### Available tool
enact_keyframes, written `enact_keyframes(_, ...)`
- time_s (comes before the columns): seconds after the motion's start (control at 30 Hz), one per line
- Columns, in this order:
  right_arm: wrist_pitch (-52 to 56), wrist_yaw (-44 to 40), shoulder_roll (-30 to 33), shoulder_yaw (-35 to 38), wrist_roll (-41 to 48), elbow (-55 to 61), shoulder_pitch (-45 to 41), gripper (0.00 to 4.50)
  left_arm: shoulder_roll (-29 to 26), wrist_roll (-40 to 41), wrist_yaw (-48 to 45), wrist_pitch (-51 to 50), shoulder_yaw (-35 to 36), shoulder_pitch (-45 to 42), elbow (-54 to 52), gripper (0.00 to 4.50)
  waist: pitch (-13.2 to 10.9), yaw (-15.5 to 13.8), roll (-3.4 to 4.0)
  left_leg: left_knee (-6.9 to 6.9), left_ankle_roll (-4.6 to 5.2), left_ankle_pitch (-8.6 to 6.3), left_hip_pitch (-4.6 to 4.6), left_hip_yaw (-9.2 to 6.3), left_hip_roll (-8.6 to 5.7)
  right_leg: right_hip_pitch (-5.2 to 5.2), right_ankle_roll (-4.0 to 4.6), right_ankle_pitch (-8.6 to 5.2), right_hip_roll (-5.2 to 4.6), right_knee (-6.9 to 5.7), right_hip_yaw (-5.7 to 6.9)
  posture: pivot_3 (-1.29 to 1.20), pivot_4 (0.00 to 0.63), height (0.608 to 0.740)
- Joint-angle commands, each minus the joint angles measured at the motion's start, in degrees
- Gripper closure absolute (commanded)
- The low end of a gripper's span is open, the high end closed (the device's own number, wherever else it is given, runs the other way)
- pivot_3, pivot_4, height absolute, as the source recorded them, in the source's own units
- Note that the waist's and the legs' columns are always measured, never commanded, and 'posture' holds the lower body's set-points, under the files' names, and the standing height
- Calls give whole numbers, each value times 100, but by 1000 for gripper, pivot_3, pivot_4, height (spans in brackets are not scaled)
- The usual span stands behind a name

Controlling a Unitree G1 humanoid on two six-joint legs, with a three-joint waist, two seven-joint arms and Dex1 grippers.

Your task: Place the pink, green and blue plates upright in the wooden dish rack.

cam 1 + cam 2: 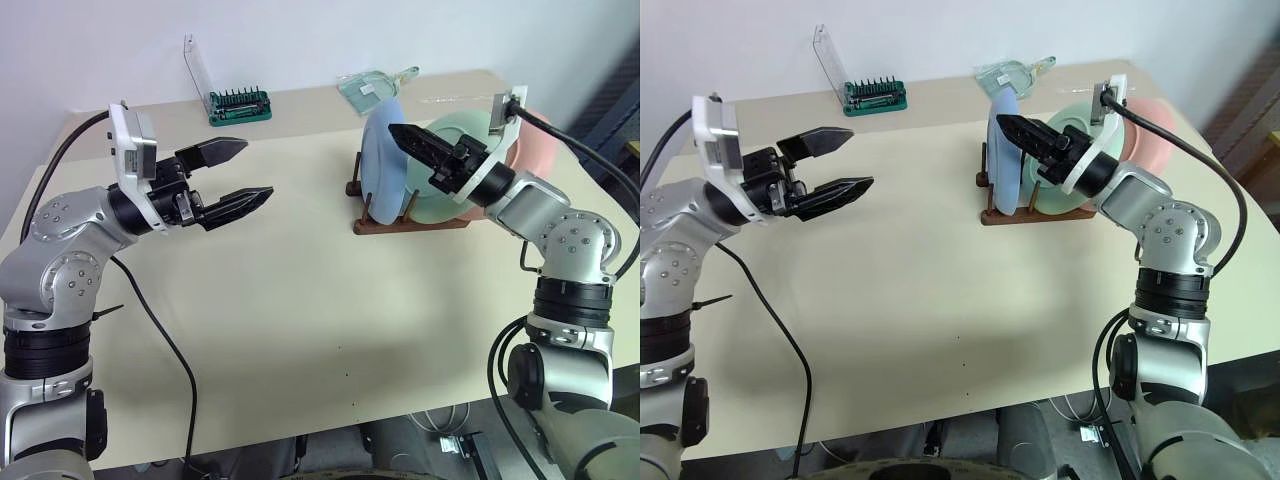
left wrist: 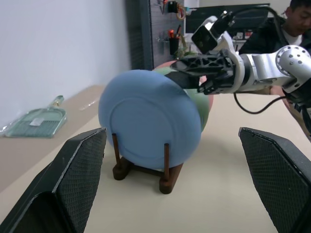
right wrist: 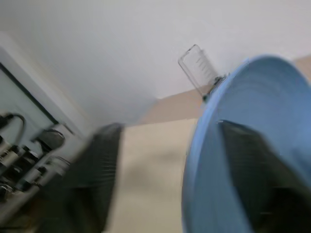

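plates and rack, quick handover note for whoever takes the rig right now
Left gripper: open, empty, held above the table, away from the rack.
Right gripper: at the top rim of the blue plate, fingers apart on either side of the rim, looks like it is letting go.
Rack: at the table's far right; blue, green plate and pink plate all stand upright in it, blue at the left end, pink at the right end.
Done: all three plates racked.
Left: pull the right gripper clear without tipping the blue plate.
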State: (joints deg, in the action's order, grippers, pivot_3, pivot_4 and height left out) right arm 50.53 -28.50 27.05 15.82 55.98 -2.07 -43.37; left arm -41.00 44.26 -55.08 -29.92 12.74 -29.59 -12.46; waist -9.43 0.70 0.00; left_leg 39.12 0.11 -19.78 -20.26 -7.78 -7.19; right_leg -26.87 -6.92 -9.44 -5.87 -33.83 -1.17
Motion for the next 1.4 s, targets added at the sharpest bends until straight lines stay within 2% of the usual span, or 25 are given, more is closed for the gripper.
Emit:
enact_keyframes(0.03, -563, -193, 185, -33, -449, 252, -311, 1059, -62, 44, -12, 4, 105, -126, -66, 0, 0, 2, 0, 0, 0, 0, 0, 0, 0, 0, 0, 0, 0, 0, 0, 0, 150, 740)
enact_keyframes(0.23, -1332, -308, 519, 247, -1031, -291, -689, 1059, -13, 31, -42, 34, 22, -159, -79, 0, 0, -16, 0, 0, 0, 0, -1, 0, 0, 0, 0, 0, 0, 1, 0, 0, 150, 740)
enact_keyframes(0.33, -1707, -561, 948, 260, -1460, -552, -626, 1059, 10, 16, -35, 46, -8, -174, -81, 0, 0, -29, -1, 2, 0, 0, -1, -2, -2, 5, 0, 0, -1, 6, 3, 0, 150, 740)
enact_keyframes(0.43, -2674, -1162, 1791, -301, -2681, -857, -68, 1059, 22, 1, -51, 63, -3, -190, -28, 0, 1, -29, -2, 1, 0, 0, 0, -3, -1, 7, 0, 0, 0, 28, 7, 0, 150, 740)
enact_keyframes(0.5, -2554, -1328, 2001, -1, -2513, -1184, -34, 1059, 41, -12, -56, 78, -16, -181, -9, 0, 1, -9, -2, 0, 0, 0, 1, -2, -1, 9, 0, 0, 0, 32, 8, 0, 150, 740)
enact_keyframes(0.6, -2745, -1536, 2352, 405, -2516, -1545, -29, 1958, 89, -38, -94, 121, -70, -190, 18, 0, 0, 12, 11, 0, 0, 0, 3, 11, 3, 9, 2, 9, 1, 38, 0, 0, 150, 740)
enact_keyframes(0.77, -3309, -1586, 2413, 442, -2928, -1679, 378, 4476, 305, 10, -25, 115, -82, -494, 227, 0, 7, -7, 4, -1, 0, 0, 6, 9, 7, 15, 2, 10, 4, 44, 1, 0, 150, 740)
enact_keyframes(0.9, -3678, -1660, 2364, 151, -3319, -1293, 797, 4476, 315, -97, -140, 170, -172, -574, 318, 0, 7, -5, 6, -2, 0, 0, 13, 10, 7, 21, -1, 12, 4, 48, 1, 0, 150, 740)
enact_keyframes(1.1, -4249, -1655, 2394, -106, -3875, -1435, 1107, 4476, 376, -38, -63, 158, -53, -710, 374, 0, 6, -14, 7, 0, 0, 0, 9, 11, 6, 17, -1, 12, 4, 47, -1, 0, 150, 740)
enact_keyframes(1.4, -4328, -2055, 2243, -386, -3903, -1148, 1207, 4476, 343, 103, 65, 13, 96, -726, 365, 0, 6, -7, 7, 1, 0, 0, 11, 10, 6, 19, -1, 13, 4, 48, 0, 0, 150, 740)
